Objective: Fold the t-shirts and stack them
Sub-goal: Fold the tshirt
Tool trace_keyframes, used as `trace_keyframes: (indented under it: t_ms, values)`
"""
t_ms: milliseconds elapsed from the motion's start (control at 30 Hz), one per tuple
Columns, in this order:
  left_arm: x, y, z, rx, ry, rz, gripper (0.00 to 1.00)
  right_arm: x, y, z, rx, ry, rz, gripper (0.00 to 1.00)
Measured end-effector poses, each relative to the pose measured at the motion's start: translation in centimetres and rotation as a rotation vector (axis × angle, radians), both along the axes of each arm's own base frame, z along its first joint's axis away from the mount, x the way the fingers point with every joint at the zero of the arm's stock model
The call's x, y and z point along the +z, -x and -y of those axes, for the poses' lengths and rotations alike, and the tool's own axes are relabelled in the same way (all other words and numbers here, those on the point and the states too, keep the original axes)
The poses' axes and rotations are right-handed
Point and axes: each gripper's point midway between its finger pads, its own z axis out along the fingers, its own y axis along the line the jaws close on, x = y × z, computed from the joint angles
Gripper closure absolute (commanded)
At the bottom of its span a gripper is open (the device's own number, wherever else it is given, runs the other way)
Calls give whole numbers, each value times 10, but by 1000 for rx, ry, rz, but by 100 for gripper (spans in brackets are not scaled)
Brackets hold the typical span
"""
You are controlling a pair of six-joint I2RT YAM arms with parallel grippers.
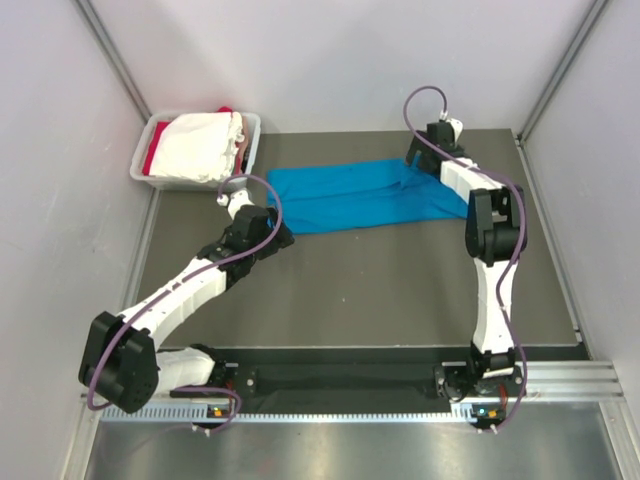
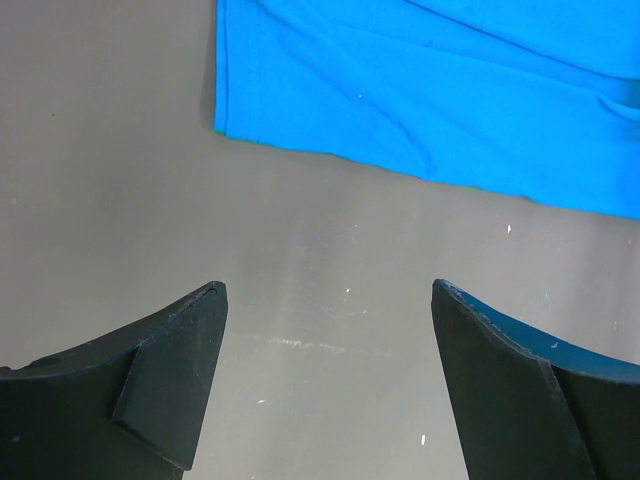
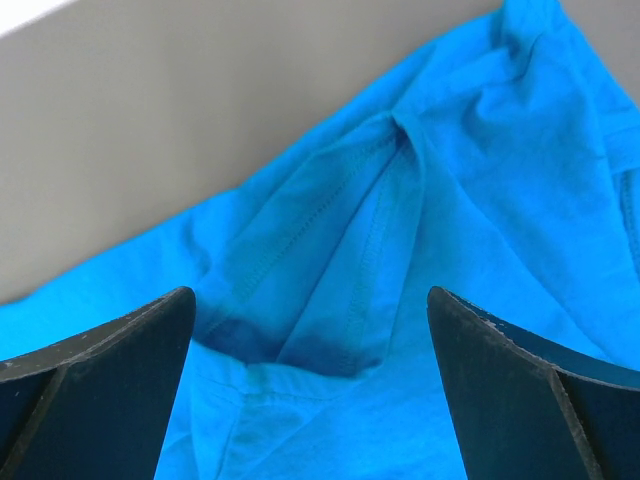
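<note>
On the far half of the grey desk [image 1: 380, 290], you see the blue t-shirt [image 1: 365, 195] lying flat as a long, narrow band of soft knit cloth. Its long axis runs left to right across the top view, tilted slightly so that the left end sits nearer the arms. The left end finishes in a straight, stitched edge with a square corner. The right end is rumpled, with folds gathering around a curved double-stitched seam [image 3: 372, 250]; which end carries the collar cannot be told. Your left hand [image 2: 328, 287] hangs over bare desk just short of that left corner, its jaws spread wide with nothing between them. Its fingers [image 2: 170, 380] are matte black wedges with blunt, angled tips. Your right hand [image 3: 311, 292] is directly over the rumpled right end, jaws likewise spread to their widest and gripping nothing; whether its tips touch the cloth cannot be told. At the far left corner stands a pale grey plastic tub [image 1: 251, 121], rectangular with rounded rims. It holds a folded white t-shirt [image 1: 200, 145] lying on top of a red t-shirt [image 1: 157, 160], of which only the edges show.
</note>
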Motion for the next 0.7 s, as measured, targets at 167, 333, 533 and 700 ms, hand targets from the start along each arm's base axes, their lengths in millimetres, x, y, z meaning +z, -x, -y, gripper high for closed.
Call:
trace_keyframes:
  t_ms: [167, 333, 533, 700]
  values:
    - [0, 0, 0, 0, 0, 0, 13, -12, 2, -1, 6, -3, -28, 3]
    - [0, 0, 0, 1, -1, -1, 13, -18, 2, -5, 14, -19, -40, 8]
    - [0, 0, 0, 2, -2, -2, 13, -18, -4, -10, 22, -49, -26, 21]
    - [0, 0, -1, 2, -2, -2, 13, -19, -7, -13, 27, -64, -16, 31]
